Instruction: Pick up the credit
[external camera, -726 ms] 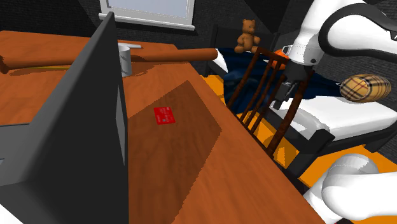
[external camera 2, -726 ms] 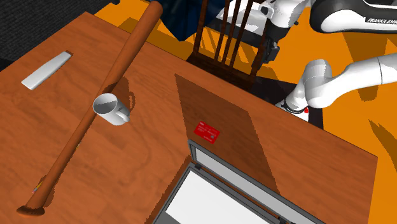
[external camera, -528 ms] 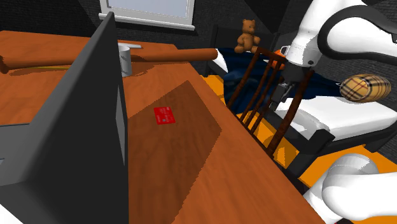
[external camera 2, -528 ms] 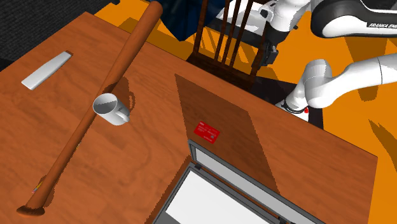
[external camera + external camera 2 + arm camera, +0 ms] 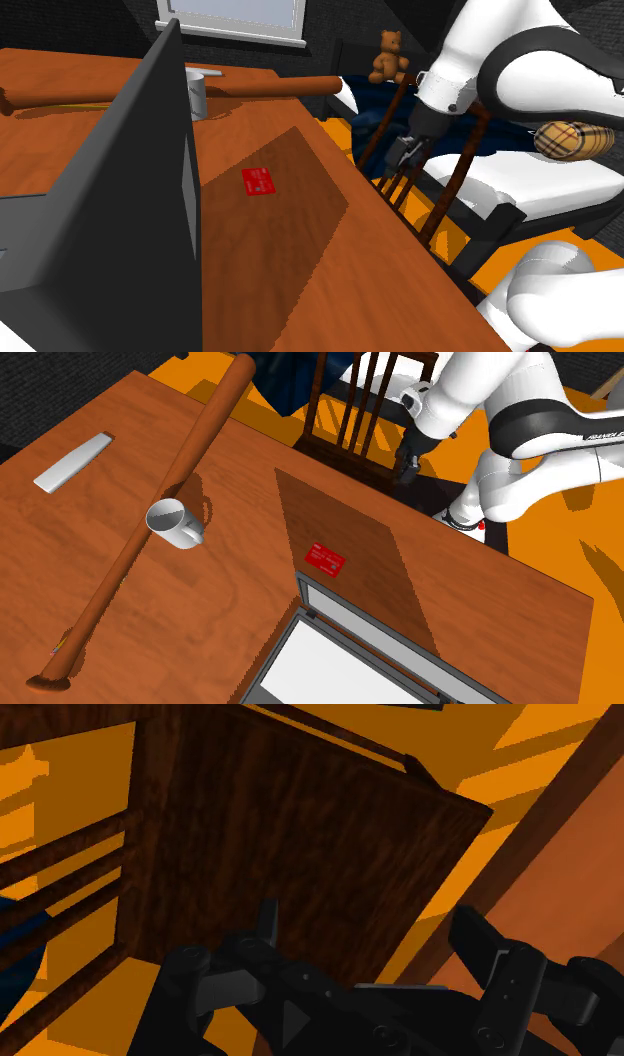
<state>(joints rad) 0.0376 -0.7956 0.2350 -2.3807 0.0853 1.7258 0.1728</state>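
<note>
- Card first: the small red card (image 5: 259, 181) (image 5: 326, 560) lies flat on the wooden table (image 5: 290, 280) (image 5: 240, 602). It sits on a darker band that runs across the tabletop, and nothing touches it.
- In the second exterior view the card is just beside the corner of the open laptop (image 5: 345, 657). From the shoulder view the laptop's grey lid (image 5: 135, 200) stands upright on the card's left.
- The black gripper (image 5: 402, 154) (image 5: 408, 462) (image 5: 372, 932) hangs off the table's edge, over the dark wooden chair (image 5: 432, 195) (image 5: 345, 427) (image 5: 290, 834), well apart from the card.
- Looking along the hand, its two fingers (image 5: 267, 919) stand spread with nothing between them. The chair's brown seat is below them, with orange floor (image 5: 560, 542) around it.
- The white arm bends over from its stand and points the hand down at the chair's seat.
- A long wooden bat (image 5: 285, 87) (image 5: 165, 497) lies across the far part of the table.
- A pale mug (image 5: 196, 93) (image 5: 176, 522) stands just beside the bat, well apart from the card.
- A flat grey bar (image 5: 73, 461) rests near the table's corner at the second exterior view's left.
- Behind the chair there is a brown teddy bear (image 5: 388, 55).
- A plaid cushion (image 5: 573, 138) lies on a white mattress (image 5: 545, 180).
</note>
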